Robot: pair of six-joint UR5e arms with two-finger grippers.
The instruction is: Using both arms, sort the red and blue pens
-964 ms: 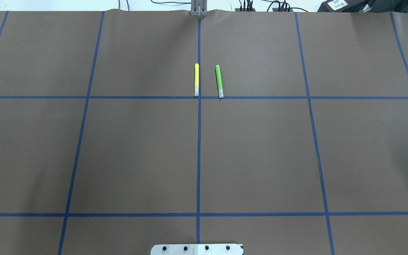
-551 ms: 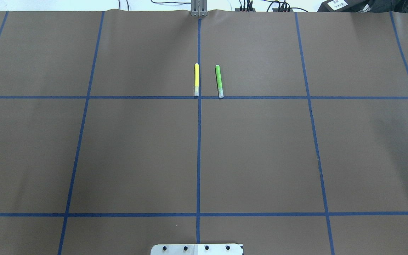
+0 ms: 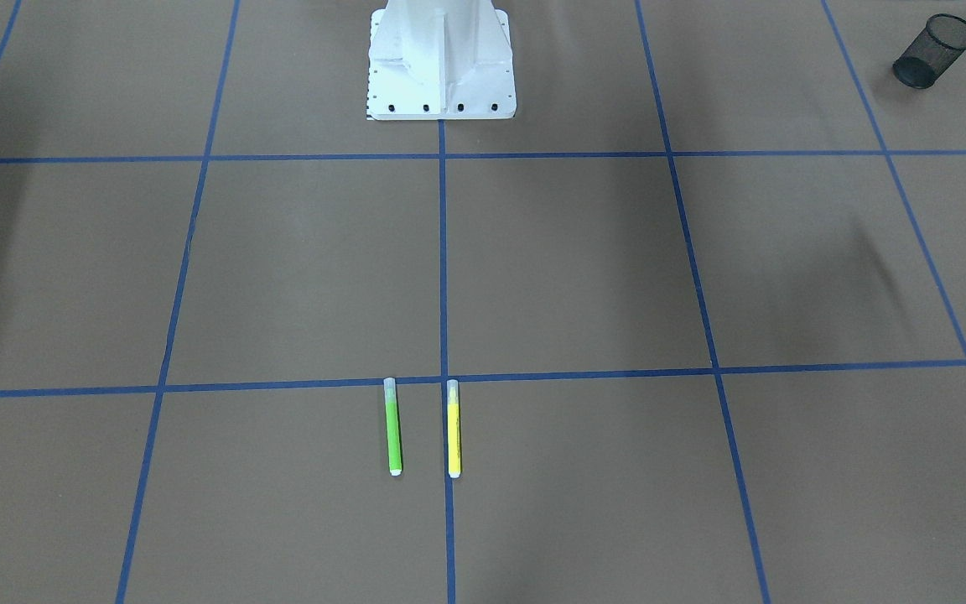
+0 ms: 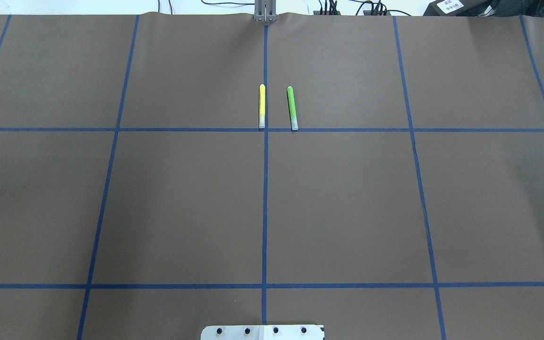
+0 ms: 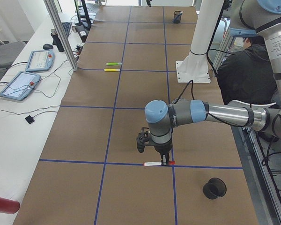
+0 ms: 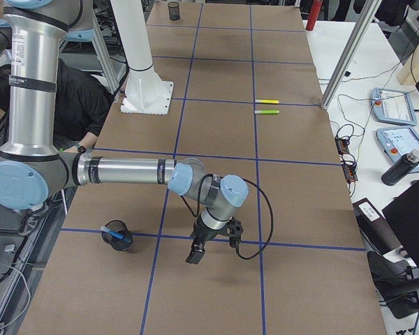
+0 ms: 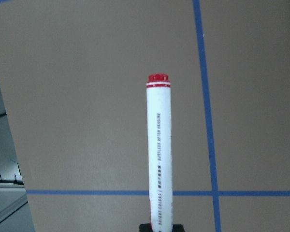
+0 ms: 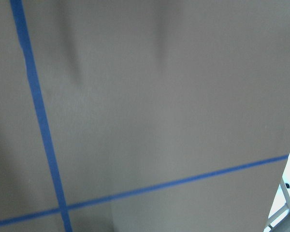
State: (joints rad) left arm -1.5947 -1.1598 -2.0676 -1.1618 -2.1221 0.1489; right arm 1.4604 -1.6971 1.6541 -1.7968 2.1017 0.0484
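The red pen [image 7: 159, 145] has a white barrel and a red end. In the left wrist view it reaches straight out from my left gripper [image 7: 161, 228], which is shut on its cap end. From the exterior left view the left gripper [image 5: 166, 161] holds the red pen [image 5: 153, 163] level and well above a blue tape line. The blue pen [image 6: 116, 234] stands in a black mesh cup [image 6: 126, 246]. My right gripper [image 6: 194, 255] hangs low over the table to the right of that cup; I cannot tell whether it is open or shut.
A yellow marker [image 4: 262, 106] and a green marker [image 4: 292, 107] lie side by side at the far middle of the table. Another black cup [image 5: 214, 188] stands near the left arm. The white robot base [image 3: 441, 59] and a seated person [image 5: 246, 70] are behind.
Only faint shadows at the table's sides have shifted in the overhead view. The yellow and green markers lie as before.
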